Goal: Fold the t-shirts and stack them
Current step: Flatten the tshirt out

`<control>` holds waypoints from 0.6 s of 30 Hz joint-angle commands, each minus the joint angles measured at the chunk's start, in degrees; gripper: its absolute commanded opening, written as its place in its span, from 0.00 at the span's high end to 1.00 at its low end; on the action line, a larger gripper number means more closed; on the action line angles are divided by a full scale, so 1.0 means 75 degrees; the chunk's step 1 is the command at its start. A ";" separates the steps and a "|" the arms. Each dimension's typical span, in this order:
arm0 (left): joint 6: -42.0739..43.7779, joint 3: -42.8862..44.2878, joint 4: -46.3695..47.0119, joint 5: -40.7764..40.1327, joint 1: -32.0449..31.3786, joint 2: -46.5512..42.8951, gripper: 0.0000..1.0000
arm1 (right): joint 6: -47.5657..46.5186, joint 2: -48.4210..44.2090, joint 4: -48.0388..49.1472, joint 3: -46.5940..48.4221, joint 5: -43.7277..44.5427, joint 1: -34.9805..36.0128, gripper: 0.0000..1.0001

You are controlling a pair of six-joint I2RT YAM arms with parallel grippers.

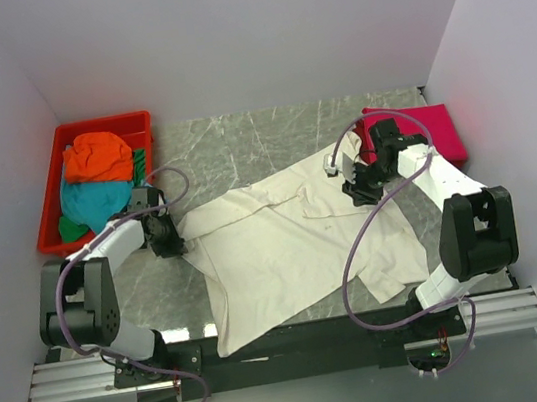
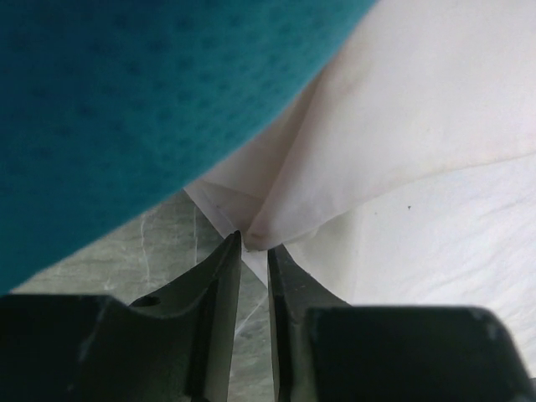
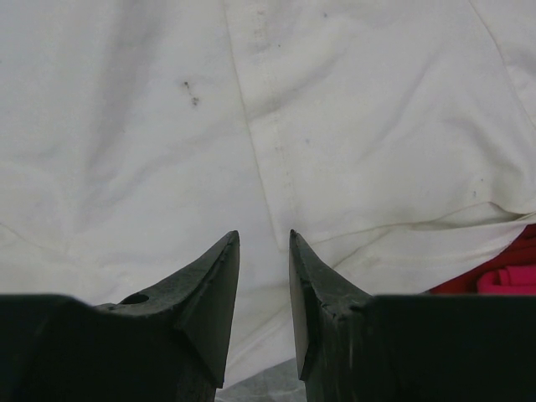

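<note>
The left gripper [image 2: 254, 243] has its two fingers drawn almost together, and a pointed fold of the white shirt [image 2: 402, 126] is pinched between the tips; the cloth fans up and to the right of the frame from that pinch. In the overhead view this gripper [image 1: 165, 242] sits at the shirt's left edge, left of centre. Just beyond it in the wrist view, a teal shirt [image 2: 126, 100] fills the upper left of the frame, with grey marble table [image 2: 159, 243] showing below it.

The right gripper [image 3: 264, 239] has its fingers part way apart, and a seam of the white shirt [image 3: 377, 126] runs down into the gap. I cannot tell whether the cloth is gripped there or only lies behind. From above, this gripper [image 1: 356, 191] is at the shirt's upper right part.

The white shirt [image 1: 286, 249] lies spread and rumpled across the middle of the table [image 1: 240, 145], its lower edge reaching the near edge. A pink shirt [image 1: 424, 127] lies folded at the upper right, just past the right gripper, and shows at the right edge of the right wrist view [image 3: 507, 276].

A red tray [image 1: 100, 123] at the upper left holds an orange shirt [image 1: 98, 156] on top of the teal shirt [image 1: 91, 199].
</note>
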 commanded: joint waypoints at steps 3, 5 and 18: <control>0.0153 0.0254 0.0128 0.0135 0.0021 0.0074 0.77 | 0.0023 0.0097 0.0041 0.0305 -0.0149 -0.0068 0.62; 0.0176 0.0254 0.0128 0.0181 0.0032 0.0086 0.82 | -0.0012 0.0097 0.0076 0.0317 -0.0103 -0.0068 0.62; 0.0586 0.0219 0.0164 0.0498 0.0021 -0.0803 1.00 | -0.2576 0.0600 -0.0626 0.0726 0.0296 -0.0349 0.62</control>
